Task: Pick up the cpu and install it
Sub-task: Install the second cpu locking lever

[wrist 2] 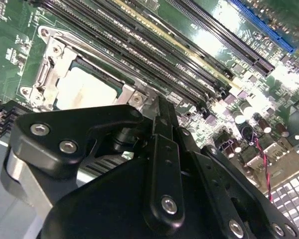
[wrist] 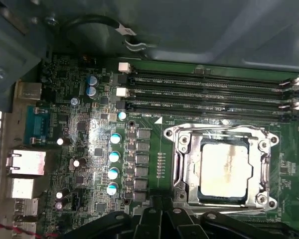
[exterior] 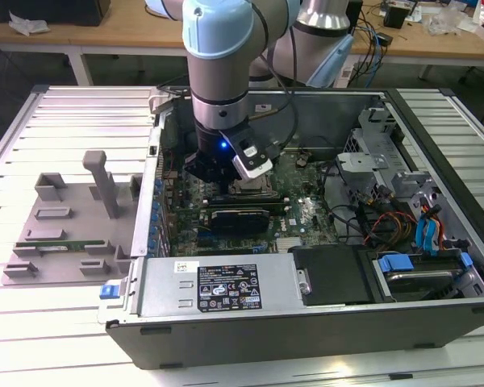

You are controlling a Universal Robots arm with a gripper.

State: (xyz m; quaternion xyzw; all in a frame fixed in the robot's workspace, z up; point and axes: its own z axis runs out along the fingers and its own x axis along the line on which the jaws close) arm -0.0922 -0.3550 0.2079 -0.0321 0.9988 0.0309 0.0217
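The cpu (wrist: 224, 169) is a small square chip with a pale silver top. It lies flat in the metal-framed socket (wrist: 182, 164) on the green motherboard, and the second wrist view shows the cpu (wrist 2: 87, 89) as well. My gripper (exterior: 234, 181) hangs inside the open computer case (exterior: 226, 286), just beside the socket. Its black fingers (wrist: 157, 206) appear pressed together with nothing between them. In the second wrist view the gripper (wrist 2: 159, 107) ends close to the socket's edge, apart from the chip.
Long memory slots (wrist: 209, 94) run alongside the socket. A black card (exterior: 240, 218) stands on the board toward the case's rear wall. Drive cages and cables (exterior: 403, 218) fill the exterior view's right. A grey tray with posts (exterior: 73, 214) lies outside the case, at the exterior view's left.
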